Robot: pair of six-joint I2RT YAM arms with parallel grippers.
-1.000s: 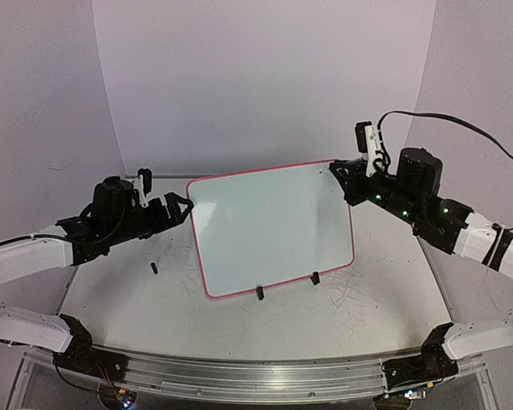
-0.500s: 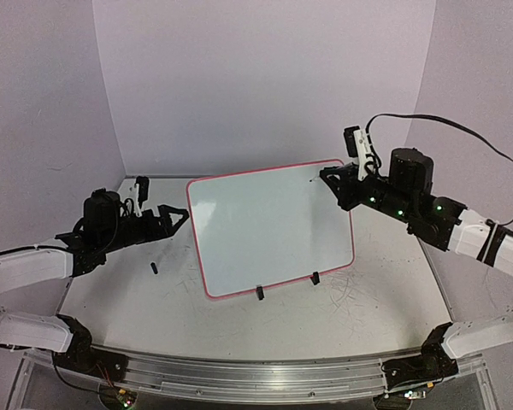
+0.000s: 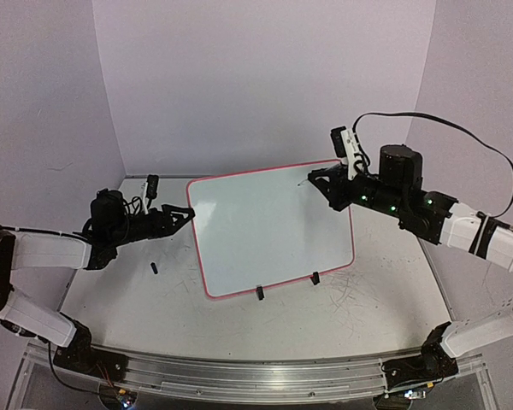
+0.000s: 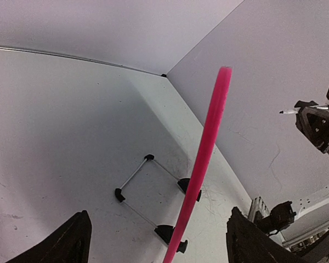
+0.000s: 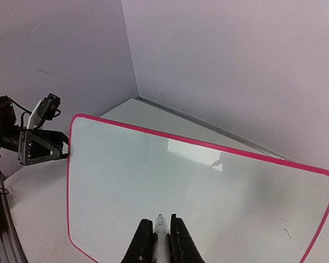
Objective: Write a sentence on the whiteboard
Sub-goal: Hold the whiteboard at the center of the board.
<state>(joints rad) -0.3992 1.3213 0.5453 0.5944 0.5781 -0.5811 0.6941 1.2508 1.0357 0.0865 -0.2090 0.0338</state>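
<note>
The whiteboard (image 3: 274, 226) with its pink rim stands tilted on two black clip feet (image 3: 259, 293); its face is blank. My left gripper (image 3: 181, 213) is open at the board's upper left edge. In the left wrist view the pink rim (image 4: 208, 148) runs edge-on between the two wide-apart fingers (image 4: 71, 241), touching neither. My right gripper (image 3: 319, 182) is shut on a white marker (image 5: 160, 233). It hovers over the board's upper right part (image 5: 197, 186), and the marker's dark tip (image 4: 288, 112) points at the face.
A small black piece (image 3: 154, 268) lies on the scuffed tabletop left of the board. The board's wire stand (image 4: 148, 192) rests behind it. Lilac walls close in the back and sides, and a metal rail (image 3: 239, 376) runs along the near edge.
My right gripper has moved left with the marker, from beside the board's top right corner to over its face. The left arm has folded, bringing its elbow into view, gripper still at the left edge.
</note>
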